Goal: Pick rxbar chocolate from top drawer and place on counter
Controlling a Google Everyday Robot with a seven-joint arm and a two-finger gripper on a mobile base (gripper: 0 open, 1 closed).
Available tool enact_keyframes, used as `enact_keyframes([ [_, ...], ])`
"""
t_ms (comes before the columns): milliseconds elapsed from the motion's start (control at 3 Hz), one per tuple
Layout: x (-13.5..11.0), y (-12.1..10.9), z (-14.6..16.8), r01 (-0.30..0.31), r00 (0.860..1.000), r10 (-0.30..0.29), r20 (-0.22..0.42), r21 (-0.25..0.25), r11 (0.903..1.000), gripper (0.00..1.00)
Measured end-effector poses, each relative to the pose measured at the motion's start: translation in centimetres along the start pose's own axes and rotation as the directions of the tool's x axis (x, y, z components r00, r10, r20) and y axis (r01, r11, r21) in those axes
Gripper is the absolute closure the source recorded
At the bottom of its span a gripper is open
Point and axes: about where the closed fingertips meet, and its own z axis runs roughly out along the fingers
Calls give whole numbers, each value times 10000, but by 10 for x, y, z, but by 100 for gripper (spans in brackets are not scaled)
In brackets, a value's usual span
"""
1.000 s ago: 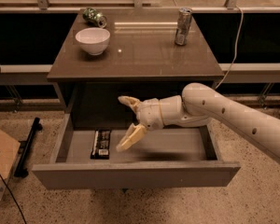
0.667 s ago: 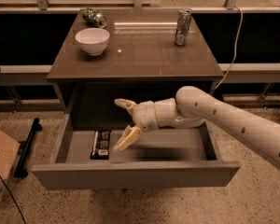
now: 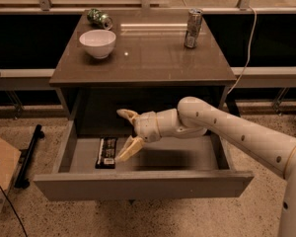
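The rxbar chocolate (image 3: 107, 152) lies flat in the left part of the open top drawer (image 3: 143, 186). The gripper (image 3: 128, 132) hangs just right of it, its fingers spread wide and holding nothing. On the counter (image 3: 148, 63) above stand a white bowl (image 3: 97, 43), a crushed green can (image 3: 99, 19) and an upright silver can (image 3: 193, 28).

We see our claw (image 3: 129, 132) inside the open top drawer (image 3: 143, 185), its fingers (image 3: 130, 149) spread wide, just right of the rxbar chocolate (image 3: 107, 152) lying flat; a white bowl (image 3: 97, 43) sits on the counter (image 3: 153, 58).
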Motion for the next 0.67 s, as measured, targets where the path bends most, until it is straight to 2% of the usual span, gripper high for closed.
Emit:
enact_keyframes([
  [667,26,-2,30,-249,9997,248,-71,-247,9994,0],
])
